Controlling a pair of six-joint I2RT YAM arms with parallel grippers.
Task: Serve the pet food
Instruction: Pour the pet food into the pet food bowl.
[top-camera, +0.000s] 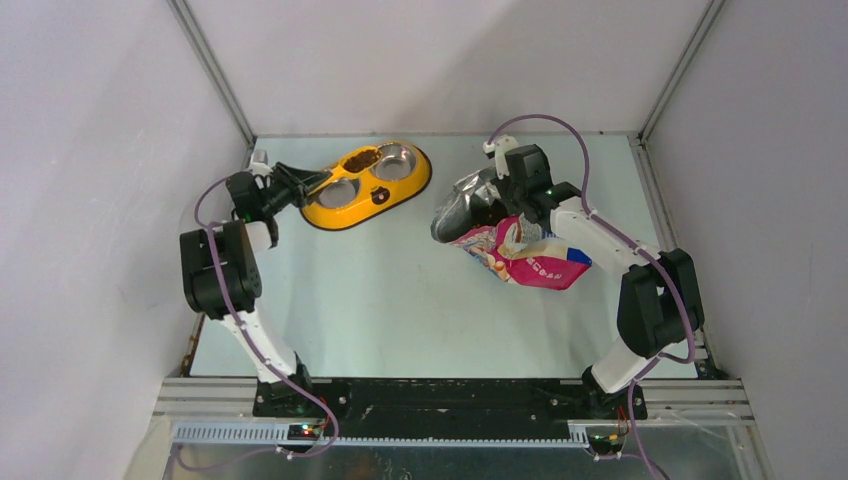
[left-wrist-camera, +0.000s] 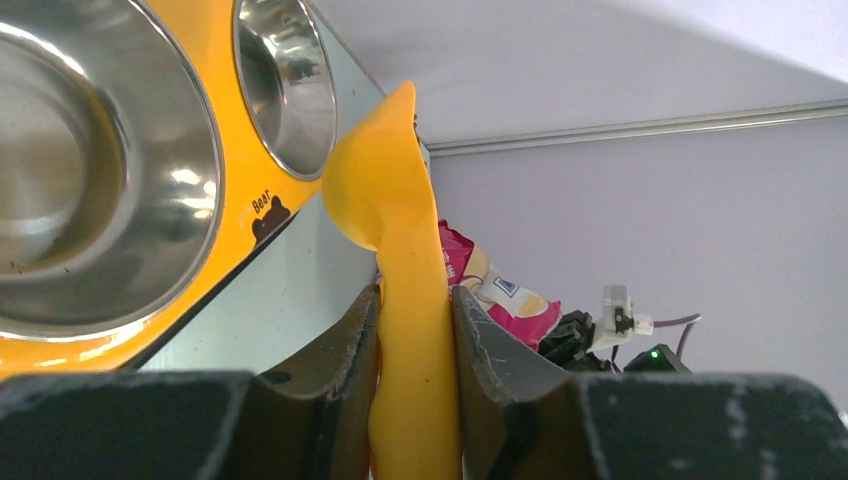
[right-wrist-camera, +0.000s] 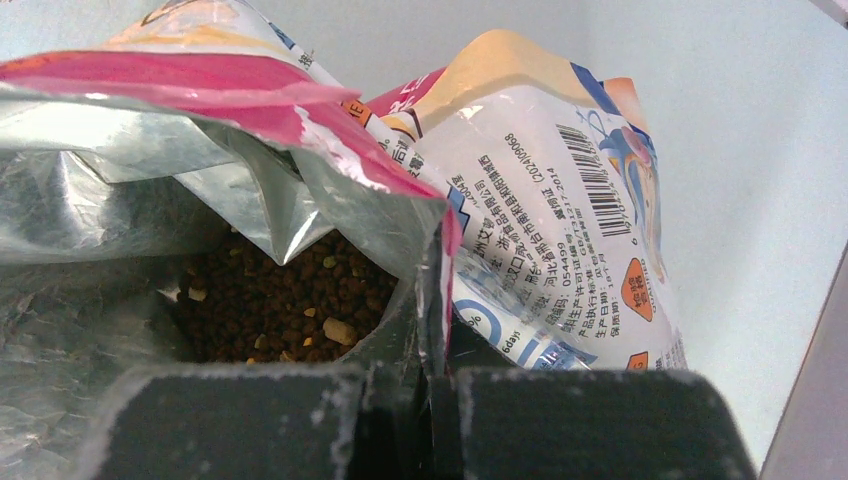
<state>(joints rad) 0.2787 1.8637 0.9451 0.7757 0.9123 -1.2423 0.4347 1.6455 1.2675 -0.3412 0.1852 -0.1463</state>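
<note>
The right hand (right-wrist-camera: 432, 372) is pinched tight on one thin wall of the glossy blue-and-pink foil pouch (right-wrist-camera: 545, 170), right at its torn mouth. Just ahead of the fingers and inside the silver lining lie the small dark-brown kibble pellets (right-wrist-camera: 280, 300), with a few paler bits among them. The film looks slick, crinkled and limp, so I judge it will fold or slip under a light grip. The load should sag to whichever end is lower. The best hold is probably near the mouth, where the film doubles. The pellets look dry and hard and would likely pour in a rush. I cannot tell whether the pouch's base touches the pale bench (top-camera: 380, 300).

The left hand (left-wrist-camera: 412, 330) is closed on the flat handle of the smooth, stiff orange plastic scoop (left-wrist-camera: 385, 190). Just beyond its fingers sits the rigid yellow plastic double feeder (top-camera: 335, 217), with two polished steel bowls
</note>
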